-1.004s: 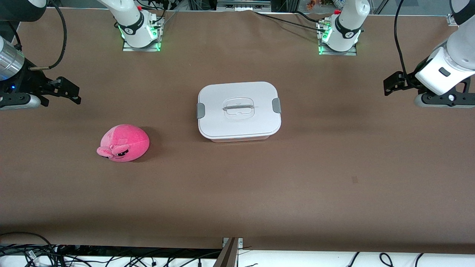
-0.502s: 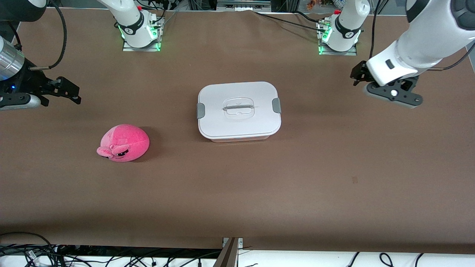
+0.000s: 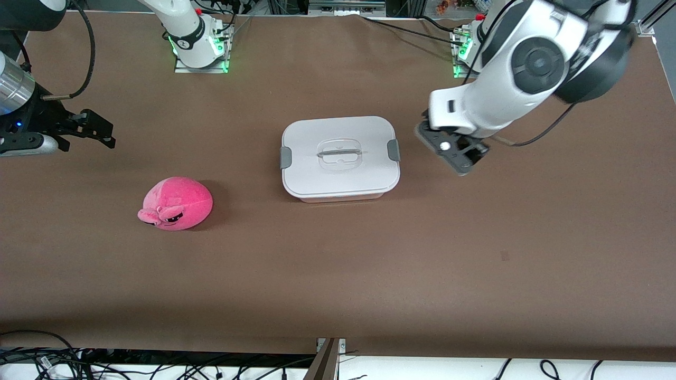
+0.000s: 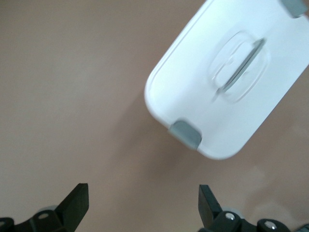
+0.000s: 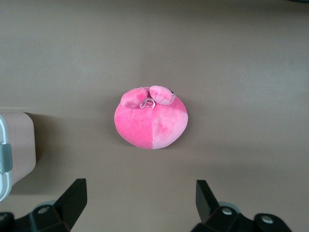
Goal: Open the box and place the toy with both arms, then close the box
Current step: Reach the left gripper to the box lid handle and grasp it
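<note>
Resting near the middle of the brown paper-covered table [image 3: 475, 264], the rounded-rectangular translucent pinkish plastic box [image 3: 340, 157] is closed under its smooth white lid [image 4: 227, 72], grey side clips down. The round hot-pink plush toy [image 3: 176, 203] lies toward the right arm's end, well apart from the box. Left gripper [image 3: 455, 153] hangs over bare table just beside the box, fingers [image 4: 77, 203] spread. Right gripper [image 3: 87, 129] waits at the table's edge, fingers [image 5: 75, 198] apart, empty.

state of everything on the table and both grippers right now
box: shut, lid on
lid: flat on the box, both grey clips down
toy: lying on the table, apart from the box, toward the right arm's end
left gripper: open, over the table beside the box
right gripper: open, waiting at the table's end
</note>
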`<control>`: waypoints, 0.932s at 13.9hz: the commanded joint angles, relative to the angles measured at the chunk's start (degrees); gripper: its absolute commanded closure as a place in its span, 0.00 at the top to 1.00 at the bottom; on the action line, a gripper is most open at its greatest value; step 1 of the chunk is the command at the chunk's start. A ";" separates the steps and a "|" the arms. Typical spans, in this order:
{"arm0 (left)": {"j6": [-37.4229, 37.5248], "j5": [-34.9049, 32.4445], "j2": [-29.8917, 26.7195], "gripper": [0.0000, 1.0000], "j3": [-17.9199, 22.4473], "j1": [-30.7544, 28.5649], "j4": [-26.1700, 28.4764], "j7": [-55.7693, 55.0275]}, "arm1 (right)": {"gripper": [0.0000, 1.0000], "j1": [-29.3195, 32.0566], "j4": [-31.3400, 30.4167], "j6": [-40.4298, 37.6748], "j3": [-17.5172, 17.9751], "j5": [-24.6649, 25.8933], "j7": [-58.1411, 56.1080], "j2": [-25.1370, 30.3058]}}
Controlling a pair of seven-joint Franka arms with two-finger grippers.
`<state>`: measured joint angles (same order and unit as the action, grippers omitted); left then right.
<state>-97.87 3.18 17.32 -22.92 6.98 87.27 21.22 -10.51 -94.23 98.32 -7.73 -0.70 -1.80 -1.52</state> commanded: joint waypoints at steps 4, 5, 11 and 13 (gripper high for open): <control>-13.29 -5.97 6.58 1.00 -1.42 8.30 0.43 11.65 | 1.00 0.66 1.41 -1.29 0.44 0.26 -0.75 -0.41; -17.49 -6.86 6.76 1.00 -1.42 9.96 2.80 11.65 | 1.00 0.66 1.41 -1.29 0.44 0.26 -0.75 -0.41; -33.36 -8.63 6.68 1.00 -1.59 12.09 12.31 8.05 | 1.00 0.66 1.50 -1.29 0.44 0.26 -0.75 -0.41; -33.36 -8.63 6.68 1.00 -1.60 12.96 12.75 7.70 | 1.00 0.66 1.42 -1.29 0.44 0.35 -0.75 -0.41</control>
<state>-130.60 -4.14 25.33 -24.60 19.11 98.80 30.17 -10.50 -94.19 98.32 -7.73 -0.70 -1.80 -1.57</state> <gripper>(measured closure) 0.000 0.000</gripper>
